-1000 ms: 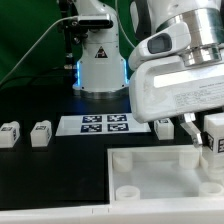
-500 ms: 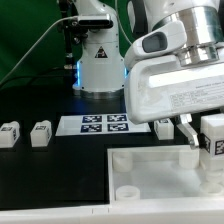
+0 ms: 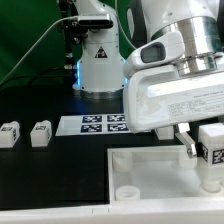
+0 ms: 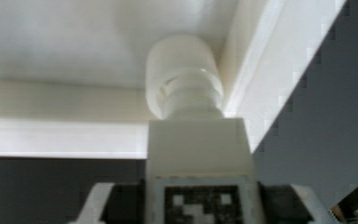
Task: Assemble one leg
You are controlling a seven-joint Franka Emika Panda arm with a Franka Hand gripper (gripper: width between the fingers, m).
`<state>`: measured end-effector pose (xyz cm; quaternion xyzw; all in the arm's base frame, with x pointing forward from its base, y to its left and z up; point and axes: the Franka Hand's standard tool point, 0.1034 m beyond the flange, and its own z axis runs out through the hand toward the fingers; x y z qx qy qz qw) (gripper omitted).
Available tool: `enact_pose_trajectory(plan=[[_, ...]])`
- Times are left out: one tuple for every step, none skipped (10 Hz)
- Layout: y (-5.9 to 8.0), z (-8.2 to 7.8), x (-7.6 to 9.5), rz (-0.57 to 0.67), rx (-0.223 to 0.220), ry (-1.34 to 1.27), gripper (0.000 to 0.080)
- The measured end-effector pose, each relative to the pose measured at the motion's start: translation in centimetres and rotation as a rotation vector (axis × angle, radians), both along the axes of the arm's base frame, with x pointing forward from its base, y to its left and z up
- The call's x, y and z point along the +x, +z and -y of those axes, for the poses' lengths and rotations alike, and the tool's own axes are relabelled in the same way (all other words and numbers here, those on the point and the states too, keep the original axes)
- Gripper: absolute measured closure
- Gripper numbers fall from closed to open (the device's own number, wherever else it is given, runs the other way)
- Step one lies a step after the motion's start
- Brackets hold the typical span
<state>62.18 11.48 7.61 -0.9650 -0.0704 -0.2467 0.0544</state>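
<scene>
The gripper (image 3: pixel 207 141) is clamped on the leg (image 3: pixel 213 150), its fingers closed against the sides of the small white block so that the tagged face looks out toward the exterior camera. The leg hangs at the exterior view's right, just above the near right corner of the large white square piece (image 3: pixel 150 168), apart from it as far as can be judged. In the wrist view the leg (image 4: pixel 201 150) runs away from the gripper (image 4: pixel 201 206), and its rounded end points at a corner socket of the large white square piece (image 4: pixel 60 110), beside a raised edge. So the pick-up looks done and the carry is nearly over; what remains is to line the rounded end up with a corner socket, seat it and fasten it. The socket it aims for is hidden behind the gripper in the exterior view; both left sockets show there. A second leg (image 3: pixel 41 133) and a third leg (image 3: pixel 10 134) lie untouched on the table (image 3: pixel 60 175) at the exterior view's left, beside the marker board (image 3: pixel 100 124).
</scene>
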Motion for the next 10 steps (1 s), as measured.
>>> enact_pose_trajectory(plan=[[-0.3, 0.0, -0.1, -0.005, 0.000, 0.000, 0.0511], [-0.5, -0.1, -0.2, -0.005, 0.000, 0.001, 0.0511], [-0.6, -0.2, -0.2, -0.002, 0.001, 0.000, 0.0511], [-0.9, -0.2, -0.3, 0.002, 0.001, -0.002, 0.0510], [-1.3, -0.2, -0.5, 0.007, 0.001, -0.011, 0.0510], [-1.7, -0.3, -0.8, 0.016, -0.001, -0.028, 0.0509], [-1.8, -0.3, -1.0, 0.036, -0.005, -0.052, 0.0509], [-1.8, -0.4, -1.1, 0.055, -0.014, -0.068, 0.0509], [-1.8, -0.4, -1.1, 0.069, -0.019, -0.080, 0.0509], [-1.8, -0.4, -1.1, 0.072, -0.022, -0.081, 0.0509]])
